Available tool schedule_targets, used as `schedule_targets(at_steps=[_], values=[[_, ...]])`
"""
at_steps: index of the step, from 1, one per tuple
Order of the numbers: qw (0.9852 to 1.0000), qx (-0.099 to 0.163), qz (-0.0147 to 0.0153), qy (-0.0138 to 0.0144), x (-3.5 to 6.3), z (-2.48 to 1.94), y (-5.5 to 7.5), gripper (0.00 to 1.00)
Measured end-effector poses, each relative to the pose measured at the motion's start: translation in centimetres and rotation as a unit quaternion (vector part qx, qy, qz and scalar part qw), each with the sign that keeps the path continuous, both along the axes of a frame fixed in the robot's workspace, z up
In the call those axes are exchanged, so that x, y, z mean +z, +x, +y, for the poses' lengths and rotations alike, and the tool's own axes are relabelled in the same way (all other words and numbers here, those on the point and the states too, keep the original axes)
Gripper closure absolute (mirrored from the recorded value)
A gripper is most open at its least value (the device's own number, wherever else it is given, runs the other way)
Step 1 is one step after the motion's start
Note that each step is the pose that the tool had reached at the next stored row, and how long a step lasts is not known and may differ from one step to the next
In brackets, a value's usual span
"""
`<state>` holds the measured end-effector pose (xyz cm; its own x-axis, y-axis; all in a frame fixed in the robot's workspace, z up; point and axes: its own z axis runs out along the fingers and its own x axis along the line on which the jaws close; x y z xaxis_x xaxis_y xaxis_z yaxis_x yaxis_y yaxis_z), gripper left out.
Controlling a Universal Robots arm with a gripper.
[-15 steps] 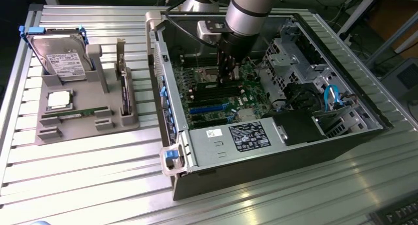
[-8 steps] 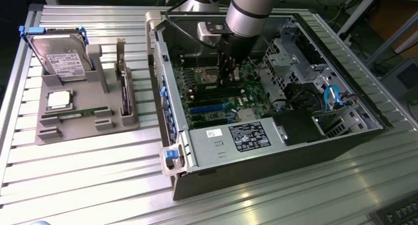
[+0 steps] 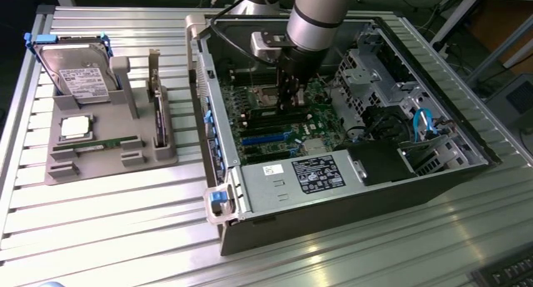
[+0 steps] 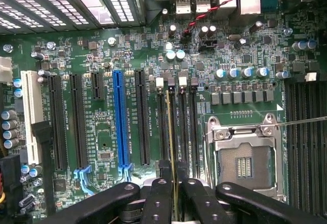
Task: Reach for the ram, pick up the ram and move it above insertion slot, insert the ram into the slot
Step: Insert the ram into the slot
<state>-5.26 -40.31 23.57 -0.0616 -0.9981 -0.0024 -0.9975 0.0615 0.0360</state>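
Two steps look done by my read: reach and pickup. I see the gripper [image 4: 173,196] down inside the open PC case [image 3: 466,168], jaws pinching the ram [image 4: 170,132] edge-on, thin stick standing over the slot [image 4: 164,124] among the black sockets at the board's middle in the exterior view. Whether it's seated, can't tell; insertion looks under way or pending. Around: blue expansion socket [image 4: 119,116] just beside, CPU socket [image 4: 242,160] on the other side, PSU [image 3: 312,173] at 6 o'clock. Fixture tray [image 3: 104,156] w/ hard drive [image 3: 79,72] sits at 9 o'clock, well apart. Neighbouring latches crowd the slot.
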Motion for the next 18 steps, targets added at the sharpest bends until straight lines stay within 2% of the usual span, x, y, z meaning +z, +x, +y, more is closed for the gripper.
schedule_targets(at_steps=[2,5,10,18], values=[[1.0000,0.000,-0.0001,0.0002,-0.01,-0.04,0.01,0.86],[1.0000,0.000,0.0000,0.0001,-0.01,-0.40,0.00,0.86],[1.0000,0.000,0.0000,0.0001,-0.02,-0.56,0.00,0.86],[1.0000,0.000,0.0000,0.0001,-0.21,-0.58,0.00,0.86]])
